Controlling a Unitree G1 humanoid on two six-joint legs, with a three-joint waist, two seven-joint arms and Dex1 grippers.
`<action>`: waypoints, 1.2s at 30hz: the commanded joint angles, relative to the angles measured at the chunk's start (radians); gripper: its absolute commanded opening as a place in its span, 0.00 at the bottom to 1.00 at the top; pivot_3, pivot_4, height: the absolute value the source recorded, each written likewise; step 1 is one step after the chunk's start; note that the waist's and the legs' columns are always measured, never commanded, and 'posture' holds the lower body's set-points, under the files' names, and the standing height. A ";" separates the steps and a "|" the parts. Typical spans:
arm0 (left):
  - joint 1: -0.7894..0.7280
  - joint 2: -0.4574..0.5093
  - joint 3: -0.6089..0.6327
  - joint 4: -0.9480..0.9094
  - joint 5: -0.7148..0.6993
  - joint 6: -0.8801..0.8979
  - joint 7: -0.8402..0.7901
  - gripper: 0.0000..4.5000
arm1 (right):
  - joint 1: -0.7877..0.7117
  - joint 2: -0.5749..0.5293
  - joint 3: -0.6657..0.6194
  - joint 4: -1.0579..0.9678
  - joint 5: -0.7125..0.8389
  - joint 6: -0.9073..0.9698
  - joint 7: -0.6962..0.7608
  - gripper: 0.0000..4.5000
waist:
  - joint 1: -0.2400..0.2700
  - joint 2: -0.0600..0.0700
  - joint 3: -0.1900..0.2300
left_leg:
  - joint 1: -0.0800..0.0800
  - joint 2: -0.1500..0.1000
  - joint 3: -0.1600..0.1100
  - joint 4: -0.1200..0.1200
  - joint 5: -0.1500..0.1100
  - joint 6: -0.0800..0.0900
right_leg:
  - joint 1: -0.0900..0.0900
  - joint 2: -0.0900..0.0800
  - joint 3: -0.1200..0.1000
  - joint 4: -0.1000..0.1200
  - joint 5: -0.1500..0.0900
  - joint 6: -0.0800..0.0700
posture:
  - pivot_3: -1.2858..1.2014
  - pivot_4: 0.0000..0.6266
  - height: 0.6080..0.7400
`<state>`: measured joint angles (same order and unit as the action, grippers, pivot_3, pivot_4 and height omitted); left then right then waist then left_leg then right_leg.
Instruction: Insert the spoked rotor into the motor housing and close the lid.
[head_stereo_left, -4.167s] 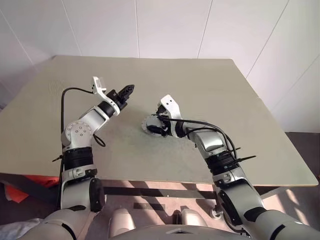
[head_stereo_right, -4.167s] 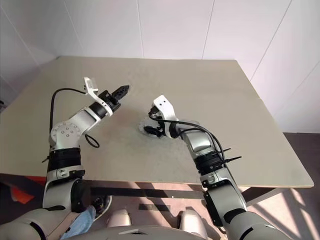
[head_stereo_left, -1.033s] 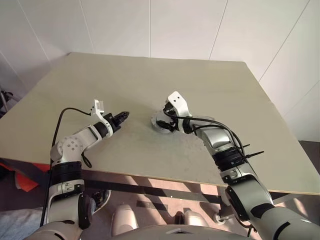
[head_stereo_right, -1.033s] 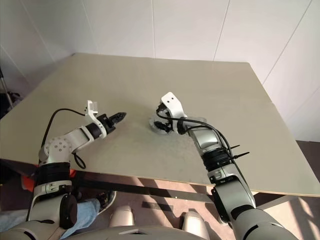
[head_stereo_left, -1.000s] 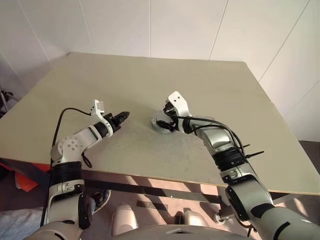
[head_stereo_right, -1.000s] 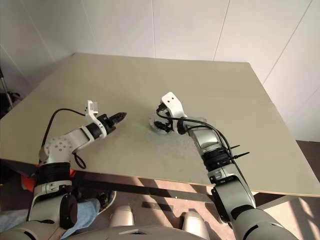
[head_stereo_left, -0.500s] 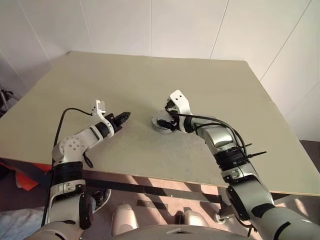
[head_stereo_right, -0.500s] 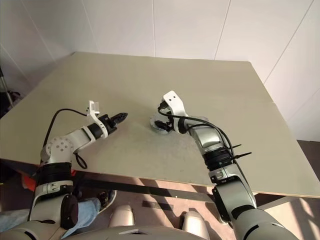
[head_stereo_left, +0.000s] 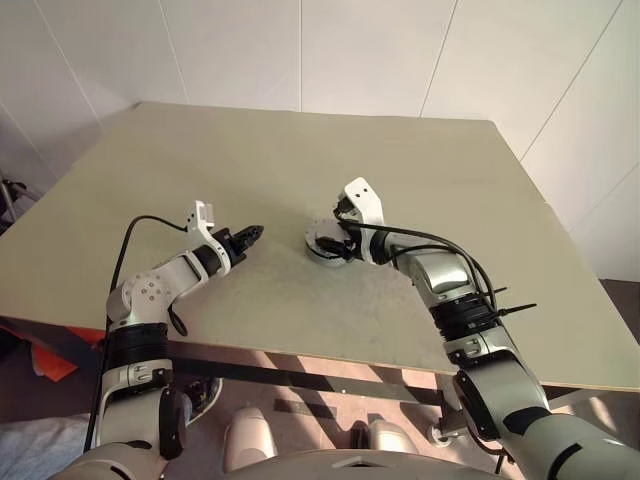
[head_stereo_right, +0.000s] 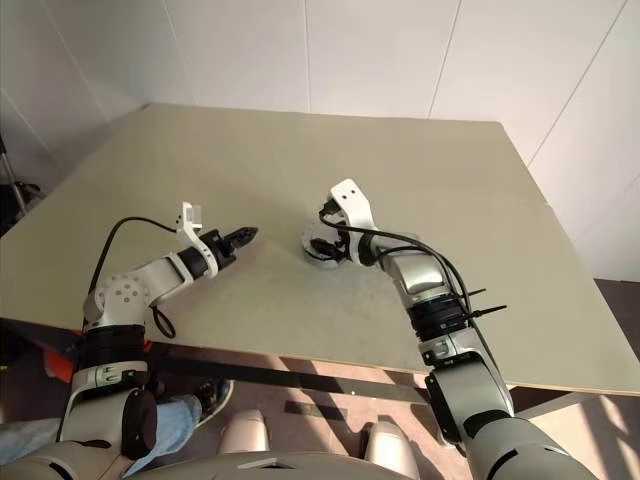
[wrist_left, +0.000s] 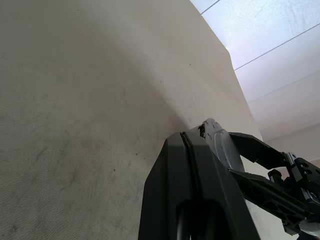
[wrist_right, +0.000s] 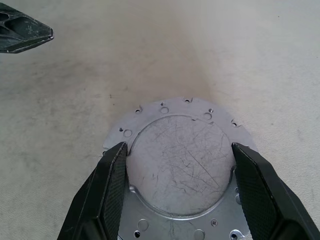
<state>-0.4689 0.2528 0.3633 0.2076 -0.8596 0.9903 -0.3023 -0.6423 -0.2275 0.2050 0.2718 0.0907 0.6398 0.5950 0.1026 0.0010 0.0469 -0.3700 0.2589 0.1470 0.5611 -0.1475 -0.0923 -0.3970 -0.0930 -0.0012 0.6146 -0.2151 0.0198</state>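
The lid (wrist_right: 181, 167), a pale scratched silver disc with a holed flange around a raised round middle, lies flat on the motor housing near the table's centre. My right gripper (wrist_right: 179, 149) reaches down over it. Its two black fingers (wrist_right: 112, 175) press against opposite sides of the raised middle, shut on it. In the head view the lid (head_stereo_left: 322, 244) sits just under that gripper (head_stereo_left: 336, 246). My left gripper (head_stereo_left: 254, 234) hovers a hand's width to the lid's left, shut and empty, its tip pointing at the lid. The spoked rotor is hidden, and the motor housing shows under the lid.
The beige table stretches wide on all sides of the lid, with white walls behind it. Its front edge runs close to my arms. A black cable loops from each wrist.
Over the last second both arms keep still and the right gripper stays on the lid. Since the oldest frames the whole picture has shifted.
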 joint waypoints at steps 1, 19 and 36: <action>-0.021 0.004 0.004 -0.029 -0.005 -0.007 -0.011 0.00 | 0.000 -0.015 0.000 -0.015 -0.013 -0.026 0.000 0.71 | 0.000 0.000 0.000 | 0.000 0.000 0.000 0.000 0.000 0.000 | 0.000 0.000 0.000 0.000 0.000 0.000 | 0.52 0.00 1.00; -0.021 0.000 0.002 -0.029 -0.004 -0.007 -0.011 0.00 | 0.022 -0.022 0.008 -0.007 -0.028 -0.026 -0.003 0.71 | 0.000 0.000 0.000 | 0.000 0.000 0.000 0.000 0.000 0.000 | 0.000 0.000 0.000 0.000 0.000 0.000 | 0.52 0.00 1.00; -0.165 -0.204 -0.016 0.100 -0.003 -0.043 0.031 0.00 | 0.025 -0.014 0.043 0.054 -0.048 -0.056 -0.015 0.71 | -0.002 0.000 0.000 | 0.004 0.000 0.000 0.002 -0.001 0.002 | 0.005 -0.001 0.000 0.000 0.000 0.000 | 0.52 0.00 1.00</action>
<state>-0.6023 0.0503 0.3460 0.2906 -0.8609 0.9692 -0.2735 -0.6245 -0.2344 0.2323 0.3024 0.0718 0.5705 0.5848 0.1006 0.0006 0.0466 -0.3659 0.2586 0.1471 0.5627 -0.1488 -0.0900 -0.3917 -0.0938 -0.0007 0.6145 -0.2151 0.0199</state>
